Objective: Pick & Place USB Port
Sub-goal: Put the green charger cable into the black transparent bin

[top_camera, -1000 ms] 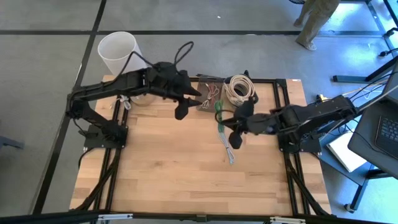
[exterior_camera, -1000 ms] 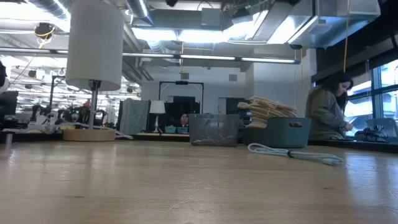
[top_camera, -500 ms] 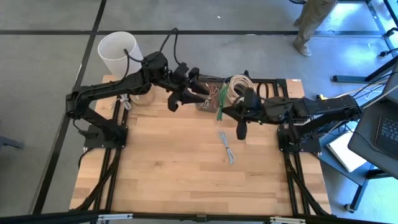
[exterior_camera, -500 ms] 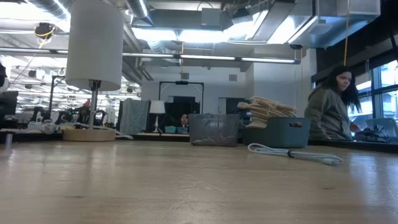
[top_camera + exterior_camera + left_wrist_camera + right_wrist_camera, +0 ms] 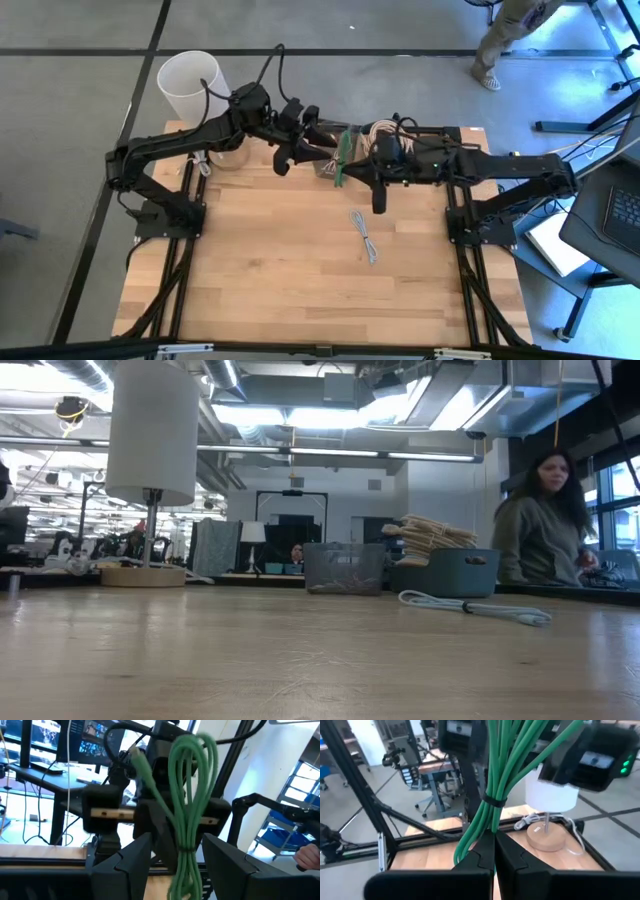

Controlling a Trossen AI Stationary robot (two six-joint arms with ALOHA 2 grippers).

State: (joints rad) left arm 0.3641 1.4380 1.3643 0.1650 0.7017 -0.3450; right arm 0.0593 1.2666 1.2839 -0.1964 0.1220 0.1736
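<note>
Since the earlier frames the right gripper had carried the bundled green cable higher and toward the left arm, while the left gripper had swung in to meet it near the back edge. In the right wrist view the right jaws were clenched on the green cable just below its black tie, so the loops stood up and out from between them, free for the other arm to take. In the left wrist view the same cable hung straight ahead of the left gripper, whose jaws were released and spread to either side of the bundle, not yet touching it; this looked like a handover being lined up. A white cable lay on the surface, well clear of both jaws, and a white lamp stood behind the left arm. No brand, label or writing could be read on anything.
</note>
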